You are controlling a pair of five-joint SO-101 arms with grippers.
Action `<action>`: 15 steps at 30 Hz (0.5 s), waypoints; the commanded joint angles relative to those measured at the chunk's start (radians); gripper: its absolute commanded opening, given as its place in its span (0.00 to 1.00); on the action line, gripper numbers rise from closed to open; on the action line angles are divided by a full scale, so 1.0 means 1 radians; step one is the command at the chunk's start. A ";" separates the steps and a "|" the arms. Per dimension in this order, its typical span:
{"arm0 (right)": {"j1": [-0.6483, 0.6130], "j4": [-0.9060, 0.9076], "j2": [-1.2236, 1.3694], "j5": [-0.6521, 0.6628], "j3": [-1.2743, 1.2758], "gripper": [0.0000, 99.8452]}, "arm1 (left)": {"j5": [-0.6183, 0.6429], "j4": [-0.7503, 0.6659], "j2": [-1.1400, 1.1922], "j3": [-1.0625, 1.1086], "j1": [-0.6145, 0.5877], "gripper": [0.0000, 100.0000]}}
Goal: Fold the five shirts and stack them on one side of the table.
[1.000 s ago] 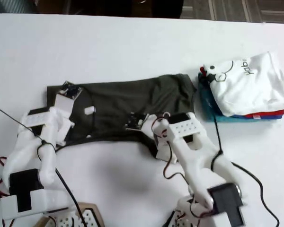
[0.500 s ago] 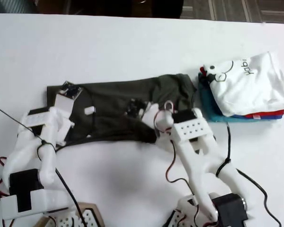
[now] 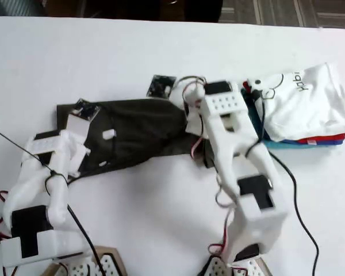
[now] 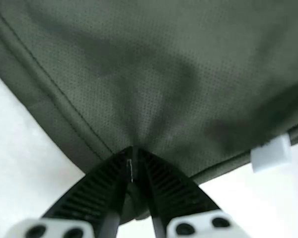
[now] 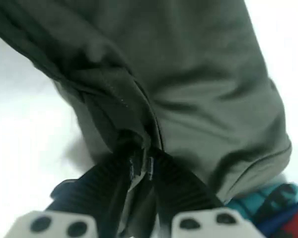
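The 2 arms reach forward and low, the left gripper (image 4: 131, 161) and right gripper (image 5: 140, 151) each pinching the dark green shirt (image 3: 139, 127).

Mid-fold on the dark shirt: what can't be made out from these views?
- High view: the right arm covers the right end of the dark shirt and the left edge of the stack.
- Left wrist view: how many layers the left tool pinches; it hides them.
- Right wrist view: stack cut off by the frame corner.
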 commanded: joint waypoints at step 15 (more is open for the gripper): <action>0.039 0.288 0.507 0.006 -0.802 0.08 | 0.002 -0.015 -0.021 0.001 0.014 0.03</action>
